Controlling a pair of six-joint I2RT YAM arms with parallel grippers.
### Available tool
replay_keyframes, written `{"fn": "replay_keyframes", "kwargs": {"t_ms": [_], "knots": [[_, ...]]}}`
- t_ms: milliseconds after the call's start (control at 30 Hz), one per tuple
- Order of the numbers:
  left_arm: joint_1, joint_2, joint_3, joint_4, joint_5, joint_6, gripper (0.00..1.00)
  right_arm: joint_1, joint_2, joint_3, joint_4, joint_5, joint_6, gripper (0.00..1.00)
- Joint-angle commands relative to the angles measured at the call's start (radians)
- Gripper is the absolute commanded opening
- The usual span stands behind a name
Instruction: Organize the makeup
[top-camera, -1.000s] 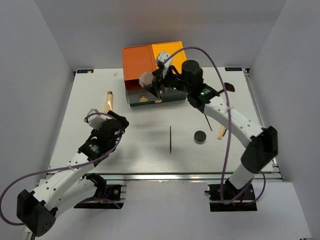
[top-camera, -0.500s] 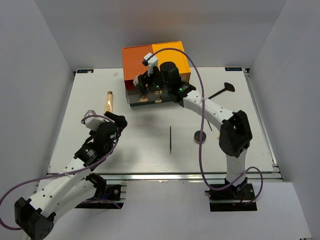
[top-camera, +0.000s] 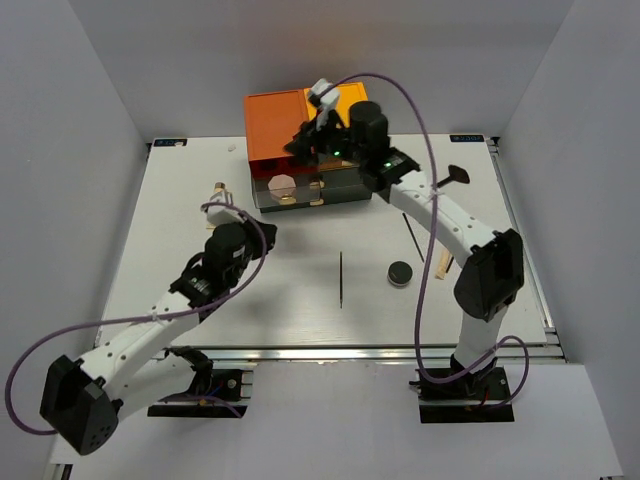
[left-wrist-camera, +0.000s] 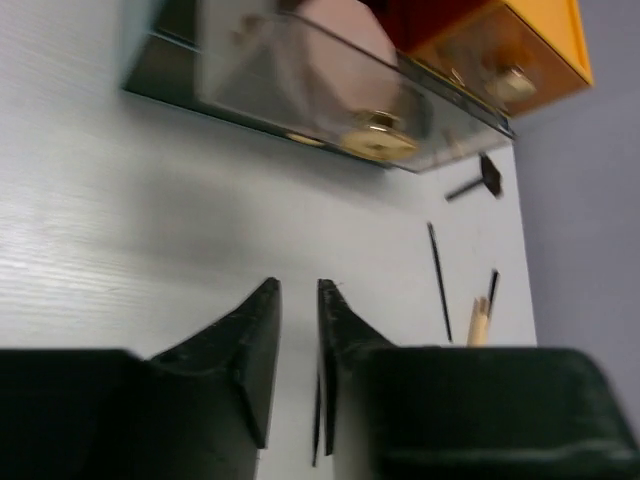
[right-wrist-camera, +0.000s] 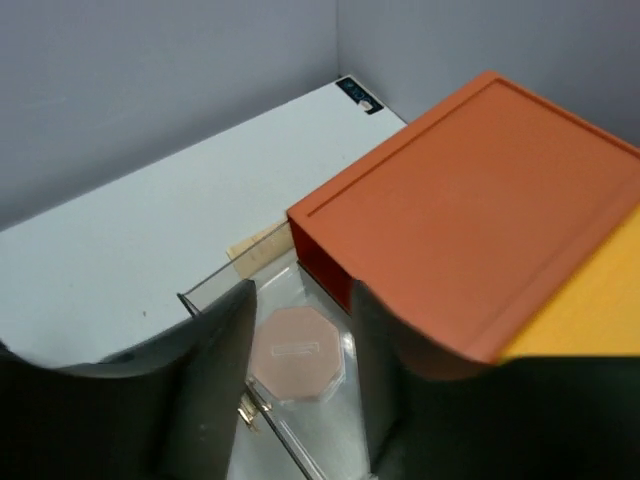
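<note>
Since the job is to put loose makeup away, the orange-and-dark plastic drawer box (top-camera: 270, 120) at the upper centre of the overhead view stands with one clear drawer (top-camera: 258, 192) drawn out toward the arms, ready to receive items. The pink flat octagonal puff (right-wrist-camera: 297, 352) lies flat inside that drawer, close to the gold knob (right-wrist-camera: 245, 408). I judge it stowed.

The right tool (right-wrist-camera: 302, 292) hangs above the puff, beside the front edge of the orange lid. Its fingers are spread well apart and hold nothing, and no contact with drawer or puff is visible. That posture fits a placement into the drawer.

The left tool (left-wrist-camera: 298, 290) is held well above the white table (top-camera: 280, 300), left of centre, and points at the drawer front. Its fingers are all but pressed together, with a thin slit between them, and they are empty. Which item it is meant for cannot be told.

Several items are not yet stowed and lie apart on the table:
- The small black round jar (top-camera: 400, 273) lies right of centre.
- One thin black stick (top-camera: 341, 280) lies at centre.
- A second thin black stick (top-camera: 412, 232) and a slim beige tube (top-camera: 442, 265) lie further right.
- A dark flat-headed applicator (top-camera: 452, 177) lies at upper right.
</note>
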Motion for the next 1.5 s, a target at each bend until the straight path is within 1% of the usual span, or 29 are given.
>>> {"fn": "replay_keyframes", "kwargs": {"t_ms": [0, 33, 67, 100, 133, 167, 200, 233, 267, 300, 333, 367, 400, 433, 467, 500, 533, 567, 600, 667, 733, 767, 1033, 1133, 1167, 1300, 1400, 1467], "knots": [[-0.016, 0.108, 0.138, 0.118, 0.251, 0.143, 0.29, -0.145, -0.137, 0.012, 0.054, -0.097, 0.21, 0.43], [-0.045, 0.153, 0.176, 0.116, 0.292, 0.192, 0.25, -0.187, -0.161, -0.04, 0.079, -0.119, 0.244, 0.02], [-0.065, 0.252, 0.266, 0.107, 0.356, 0.217, 0.24, -0.284, -0.184, -0.077, 0.096, -0.215, 0.27, 0.0], [-0.084, 0.304, 0.316, 0.1, 0.389, 0.246, 0.22, -0.339, -0.226, -0.121, 0.119, -0.277, 0.289, 0.0], [-0.117, 0.361, 0.366, 0.072, 0.415, 0.301, 0.21, -0.39, -0.247, -0.214, 0.143, -0.32, 0.312, 0.0], [-0.134, 0.475, 0.426, 0.032, 0.497, 0.329, 0.22, -0.485, -0.264, -0.255, 0.134, -0.355, 0.314, 0.0], [-0.15, 0.536, 0.548, 0.002, 0.528, 0.358, 0.26, -0.533, -0.291, -0.288, 0.11, -0.424, 0.308, 0.02], [-0.174, 0.597, 0.61, -0.065, 0.559, 0.407, 0.45, -0.576, -0.302, -0.313, 0.07, -0.446, 0.273, 0.36], [-0.184, 0.657, 0.67, -0.107, 0.587, 0.427, 0.54, -0.646, -0.314, -0.351, -0.053, -0.455, 0.24, 0.48], [-0.193, 0.779, 0.789, -0.145, 0.639, 0.446, 0.61, -0.674, -0.342, -0.37, -0.13, -0.446, 0.2, 0.57], [-0.204, 0.843, 0.85, -0.237, 0.654, 0.473, 0.67, -0.724, -0.36, -0.393, -0.189, -0.429, 0.126, 0.68], [-0.211, 0.966, 0.911, -0.286, 0.676, 0.489, 0.78, -0.738, -0.382, -0.46, -0.264, -0.38, 0.092, 0.7], [-0.22, 1.025, 0.972, -0.333, 0.674, 0.499, 0.82, -0.751, -0.43, -0.497, -0.289, -0.353, 0.067, 0.72], [-0.242, 1.08, 1.085, -0.41, 0.671, 0.524, 0.85, -0.772, -0.455, -0.534, -0.306, -0.334, 0.064, 0.74], [-0.256, 1.131, 1.136, -0.446, 0.667, 0.538, 0.9, -0.778, -0.481, -0.604, -0.315, -0.314, 0.024, 0.75], [-0.282, 1.224, 1.19, -0.48, 0.643, 0.552, 0.92, -0.788, -0.529, -0.634, -0.318, -0.302, 0.021, 0.76], [-0.292, 1.268, 1.306, -0.556, 0.633, 0.573, 0.93, -0.797, -0.546, -0.657, -0.318, -0.296, 0.022, 0.76], [-0.303, 1.305, 1.357, -0.587, 0.628, 0.579, 0.98, -0.801, -0.563, -0.677, -0.32, -0.296, 0.027, 0.76], [-0.314, 1.331, 1.385, -0.597, 0.612, 0.579, 0.98, -0.808, -0.587, -0.706, -0.32, -0.296, 0.03, 0.77], [-0.317, 1.334, 1.376, -0.56, 0.606, 0.547, 0.98, -0.82, -0.6, -0.723, -0.32, -0.296, 0.042, 0.76], [-0.342, 1.357, 1.405, -0.603, 0.537, 0.581, 0.98, -0.837, -0.606, -0.73, -0.321, -0.302, 0.051, 0.76], [-0.346, 1.362, 1.418, -0.608, 0.53, 0.584, 0.98, -0.84, -0.604, -0.732, -0.321, -0.308, 0.077, 0.76], [-0.408, 1.371, 1.364, -0.56, 0.546, 0.598, 0.98, -0.849, -0.564, -0.701, -0.321, -0.334, 0.097, 0.76], [-0.437, 1.392, 1.367, -0.572, 0.463, 0.615, 0.98, -0.849, -0.563, -0.704, -0.315, -0.337, 0.109, 0.76], [-0.444, 1.405, 1.369, -0.577, 0.387, 0.619, 0.98, -0.849, -0.564, -0.707, -0.314, -0.342, 0.113, 0.76], [-0.475, 1.435, 1.384, -0.591, 0.249, 0.633, 0.98, -0.849, -0.575, -0.721, -0.308, -0.348, 0.12, 0.76], [-0.481, 1.449, 1.402, -0.58, 0.198, 0.63, 0.98, -0.851, -0.583, -0.726, -0.303, -0.349, 0.12, 0.76], [-0.481, 1.458, 1.424, -0.577, 0.193, 0.631, 0.98, -0.849, -0.589, -0.727, -0.303, -0.348, 0.12, 0.76]]}}
